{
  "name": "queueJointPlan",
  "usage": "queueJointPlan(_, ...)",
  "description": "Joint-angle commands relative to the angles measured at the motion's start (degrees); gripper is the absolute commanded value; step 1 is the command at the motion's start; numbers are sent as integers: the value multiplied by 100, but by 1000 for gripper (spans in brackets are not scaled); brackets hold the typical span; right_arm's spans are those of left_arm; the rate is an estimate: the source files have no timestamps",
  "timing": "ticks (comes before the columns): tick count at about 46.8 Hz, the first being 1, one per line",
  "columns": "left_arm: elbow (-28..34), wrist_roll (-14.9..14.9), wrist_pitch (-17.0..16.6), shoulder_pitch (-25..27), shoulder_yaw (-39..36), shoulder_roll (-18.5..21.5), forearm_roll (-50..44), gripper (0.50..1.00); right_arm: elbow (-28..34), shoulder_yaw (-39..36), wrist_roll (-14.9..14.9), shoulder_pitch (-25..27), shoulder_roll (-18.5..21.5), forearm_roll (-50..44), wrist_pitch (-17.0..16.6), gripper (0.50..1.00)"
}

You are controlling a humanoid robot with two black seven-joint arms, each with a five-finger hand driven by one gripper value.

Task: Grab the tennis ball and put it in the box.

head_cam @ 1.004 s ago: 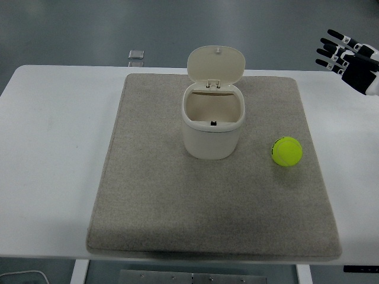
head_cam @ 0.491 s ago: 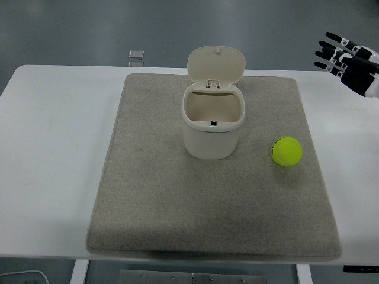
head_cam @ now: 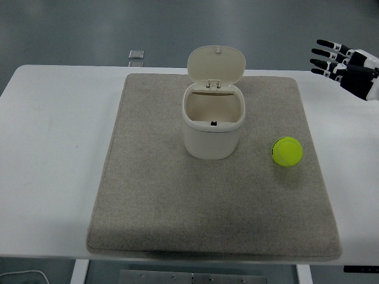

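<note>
Your items, near to far. White table (head_cam: 47, 148) — carries a grey mat (head_cam: 154, 213) over most of its middle. Tennis ball (head_cam: 287, 151) — yellow-green, on the mat's right half, just right of the box and apart from it. Box (head_cam: 212, 121) — cream, upright at the mat's centre, hinged lid (head_cam: 216, 64) tipped back, inside bare. Small grey object (head_cam: 136, 55) beyond the table's far edge. Right hand (head_cam: 346, 63) — at the far right corner, fingers spread wide, holding nothing, well apart from the ball.
</note>
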State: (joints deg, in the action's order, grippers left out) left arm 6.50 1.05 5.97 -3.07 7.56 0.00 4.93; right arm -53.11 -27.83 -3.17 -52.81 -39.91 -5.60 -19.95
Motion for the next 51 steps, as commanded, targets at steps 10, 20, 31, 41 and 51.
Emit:
queueJointPlan(10, 0, 0, 1, 0, 0, 0, -1, 992, 2, -65, -35, -19, -439, -916, -817, 913)
queueJointPlan(20, 0, 0, 1, 0, 0, 0, -1, 992, 2, -65, -271, -125, -694, -1900, -1239, 911)
queueJointPlan(31, 0, 0, 1, 0, 0, 0, -1, 992, -305, -73, -860, -204, -870, -3262, -1318, 909)
queueJointPlan(41, 0, 0, 1, 0, 0, 0, -1, 992, -964, -65, -1256, -177, -940, -4659, -1160, 909)
queueJointPlan(51, 0, 0, 1, 0, 0, 0, 8, 992, -1623, 23, -1704, -37, -993, -6066, -651, 907)
